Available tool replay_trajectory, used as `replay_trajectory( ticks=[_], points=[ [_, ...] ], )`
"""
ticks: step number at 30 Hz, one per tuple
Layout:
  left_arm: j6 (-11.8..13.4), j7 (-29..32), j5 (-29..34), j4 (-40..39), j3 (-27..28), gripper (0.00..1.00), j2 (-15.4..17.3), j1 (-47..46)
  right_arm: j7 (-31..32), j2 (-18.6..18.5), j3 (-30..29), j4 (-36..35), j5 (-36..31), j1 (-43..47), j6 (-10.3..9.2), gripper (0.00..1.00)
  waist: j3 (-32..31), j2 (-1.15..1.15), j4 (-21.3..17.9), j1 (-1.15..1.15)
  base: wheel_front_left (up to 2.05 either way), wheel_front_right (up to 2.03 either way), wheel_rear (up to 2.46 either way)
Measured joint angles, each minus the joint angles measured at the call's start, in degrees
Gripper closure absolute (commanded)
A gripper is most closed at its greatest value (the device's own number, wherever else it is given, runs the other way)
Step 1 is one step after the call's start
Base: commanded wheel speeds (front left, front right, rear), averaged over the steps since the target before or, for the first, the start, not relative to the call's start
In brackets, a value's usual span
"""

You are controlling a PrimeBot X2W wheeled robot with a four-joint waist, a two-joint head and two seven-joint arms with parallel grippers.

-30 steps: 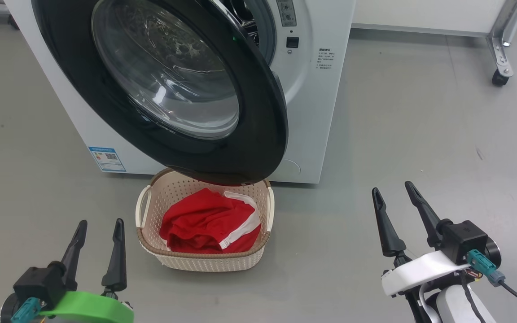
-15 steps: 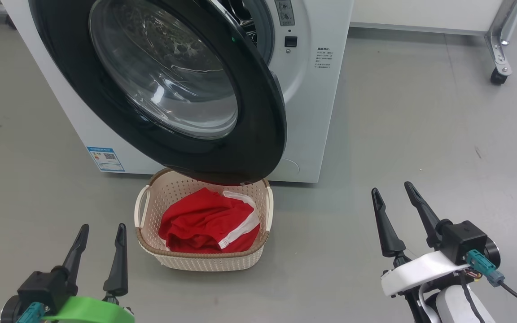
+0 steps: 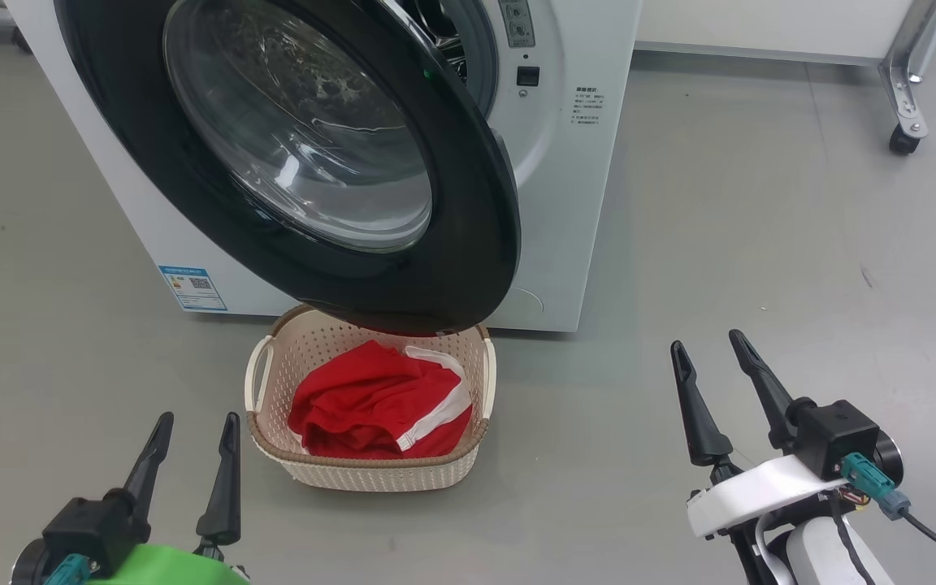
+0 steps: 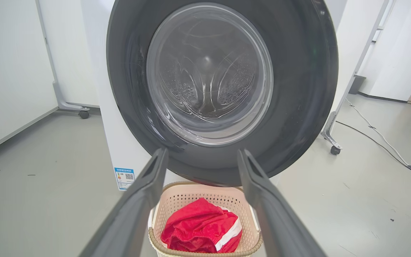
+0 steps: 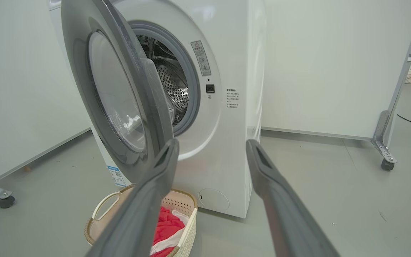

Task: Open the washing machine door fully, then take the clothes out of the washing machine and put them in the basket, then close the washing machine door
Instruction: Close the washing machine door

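The clothes (image 3: 370, 402), red with white trim, lie bundled in the basket (image 3: 370, 478), which sits on the floor just in front of the washing machine (image 3: 565, 203), close to its foot. The washing machine door (image 3: 472, 244) stands swung out from the washing machine, and its lower edge hangs over the basket's far rim. Past the door, the right wrist view shows a slice of the steel drum (image 5: 171, 84) with no fabric in it, but most of the drum is hidden, so whether it is quite empty cannot be told. Judging by this, opening and unloading look done, or nearly so, and shutting the door is what remains. Both arms sit back from the washing machine, well apart from its door. The left gripper (image 3: 198, 418) is out in front of the corner with the blue label (image 3: 192, 286), and its fingers (image 4: 145, 192) are spread with nothing between them. The right gripper (image 3: 705, 340) is in front of the machine and off beyond its other side; its fingers (image 5: 155, 192) are likewise parted, holding and touching nothing
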Motion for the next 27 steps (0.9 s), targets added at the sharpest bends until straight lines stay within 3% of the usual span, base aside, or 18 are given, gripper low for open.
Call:
replay_trajectory(
  ticks=[1, 12, 19, 27],
  points=[
    [-0.21, 0.0, 0.01, 0.01, 0.0, 0.0, -0.08, 0.19, 0.0, 0.0, 0.16, 0.0, 0.15, 0.0, 0.02, 1.0, 0.02, 0.0, 0.04, 0.0, 0.0, 0.0, 0.0],
    [-0.93, 0.0, 1.29, -0.3, -0.76, 0.0, -0.96, 0.24, 0.0, -0.25, 3.09, -1.96, -0.45, -1.18, 1.56, 1.0, 1.89, 0.0, 1.52, 0.0, 0.0, 0.0, 0.0],
    [-1.49, 0.0, 1.75, -1.22, -1.65, 0.0, -1.41, 0.01, 0.01, -3.9, 9.42, -1.71, -3.79, -4.85, 2.99, 1.0, 3.95, 0.0, 3.3, 0.0, 0.0, 0.0, 0.0],
    [-2.01, 0.0, 2.93, -1.64, -2.76, 0.0, -3.03, -2.24, 1.64, -7.66, 14.37, -2.0, -7.35, -12.23, 3.05, 1.0, 7.34, 0.0, 5.98, 0.0, 0.0, 0.0, 0.0]
  ],
)
